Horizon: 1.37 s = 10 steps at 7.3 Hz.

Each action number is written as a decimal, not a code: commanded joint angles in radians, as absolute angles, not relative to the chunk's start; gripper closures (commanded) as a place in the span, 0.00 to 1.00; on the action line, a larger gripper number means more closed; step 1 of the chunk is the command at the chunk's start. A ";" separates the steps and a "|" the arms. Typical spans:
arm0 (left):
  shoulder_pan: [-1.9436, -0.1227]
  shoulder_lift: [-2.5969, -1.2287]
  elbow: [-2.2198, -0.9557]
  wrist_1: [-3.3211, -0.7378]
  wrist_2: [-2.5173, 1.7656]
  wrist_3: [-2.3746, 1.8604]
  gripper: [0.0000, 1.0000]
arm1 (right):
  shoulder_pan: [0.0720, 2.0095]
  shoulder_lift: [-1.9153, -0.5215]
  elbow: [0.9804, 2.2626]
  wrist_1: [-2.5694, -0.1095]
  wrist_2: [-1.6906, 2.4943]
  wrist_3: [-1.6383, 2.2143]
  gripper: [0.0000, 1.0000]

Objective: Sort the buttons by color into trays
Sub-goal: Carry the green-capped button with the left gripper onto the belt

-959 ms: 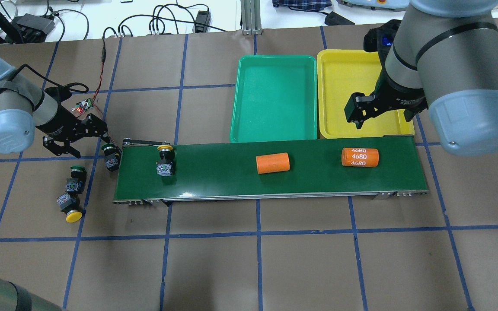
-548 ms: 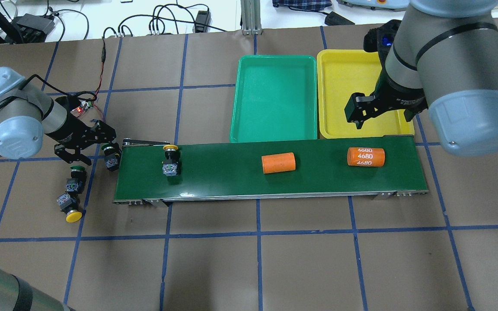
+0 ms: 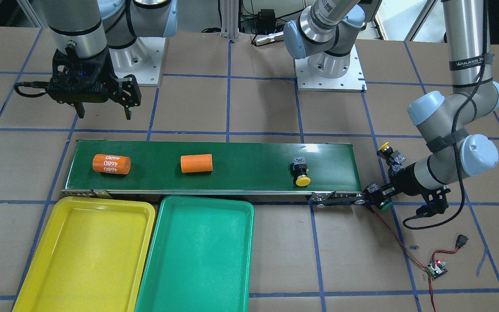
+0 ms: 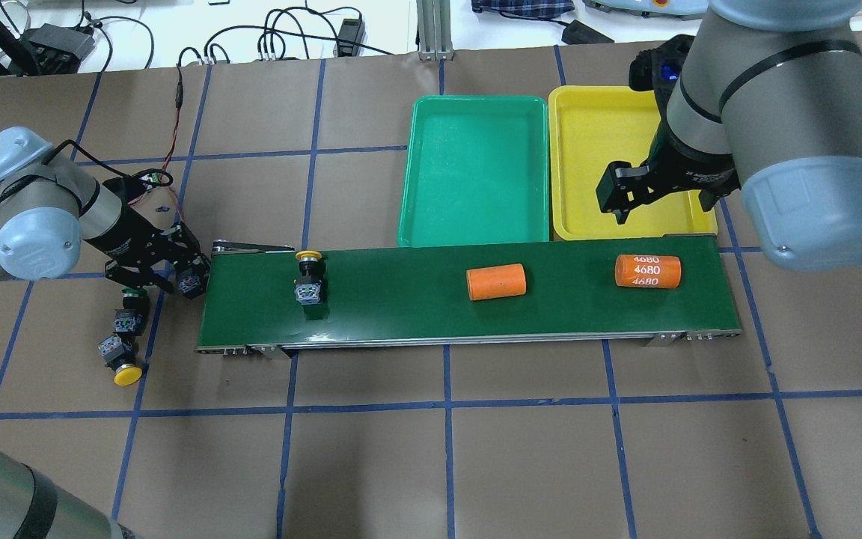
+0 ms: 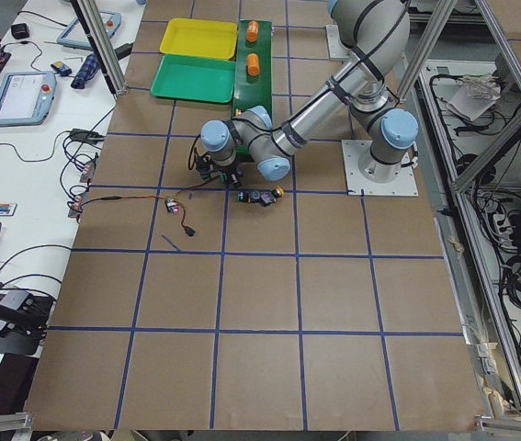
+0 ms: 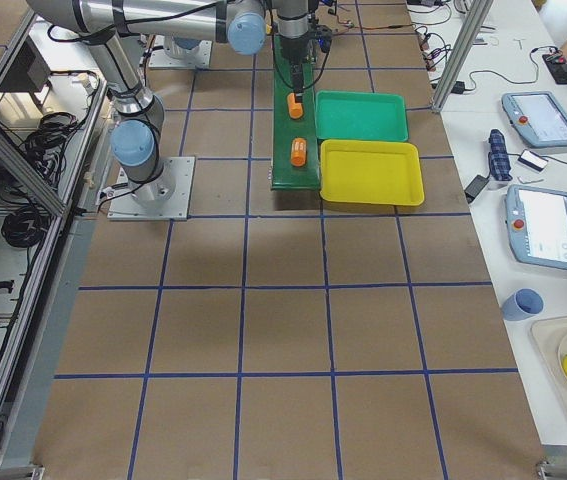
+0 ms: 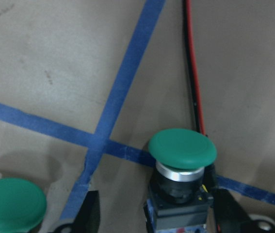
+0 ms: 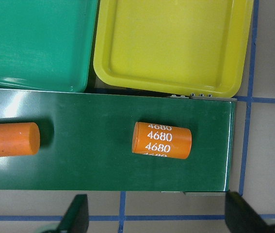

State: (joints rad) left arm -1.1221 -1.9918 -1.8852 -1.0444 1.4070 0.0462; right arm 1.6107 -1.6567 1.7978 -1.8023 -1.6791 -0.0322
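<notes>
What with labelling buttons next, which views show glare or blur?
Front-facing view: glare patch on the belt near the yellow button. Right wrist view: sheen on the belt at the view's left. Left wrist view: central green button sharp, jaws at bottom blurred.

Trays (image 4: 476,172) side by side beyond belt (image 4: 401,307), one button (image 4: 309,284) on belt

This is a robotics laboratory. Industrial robot arms (image 3: 448,108) stand bolted on metal base plates (image 3: 349,82) on a table (image 4: 521,464) with a brown cover and a grid of blue tape. In the right side view, teach pendants (image 6: 548,228) lie on a white bench (image 6: 563,165) at 3 o'clock, aluminium frame posts (image 6: 460,55) stand at 1 o'clock, and cable bundles (image 6: 23,215) show at 9 o'clock.
</notes>
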 commanded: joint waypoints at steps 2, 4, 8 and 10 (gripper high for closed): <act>-1.121 -1.968 -1.870 -1.054 1.475 0.058 1.00 | 1.611 -1.657 1.798 -1.802 -1.678 -0.032 0.00; -1.129 -1.913 -1.826 -1.084 1.480 0.133 1.00 | 1.611 -1.660 1.798 -1.807 -1.675 -0.028 0.00; -1.297 -1.809 -1.712 -1.347 1.531 0.295 1.00 | 1.611 -1.646 1.796 -1.821 -1.598 -0.035 0.00; -1.403 -1.801 -1.756 -1.342 1.528 0.298 1.00 | 1.600 -1.650 1.790 -1.804 -1.595 -0.040 0.00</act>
State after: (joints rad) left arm -1.3421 -1.8053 -1.7321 -1.3417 1.5275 0.2916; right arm 1.6076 -1.6470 1.7927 -1.8150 -1.5949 -0.0366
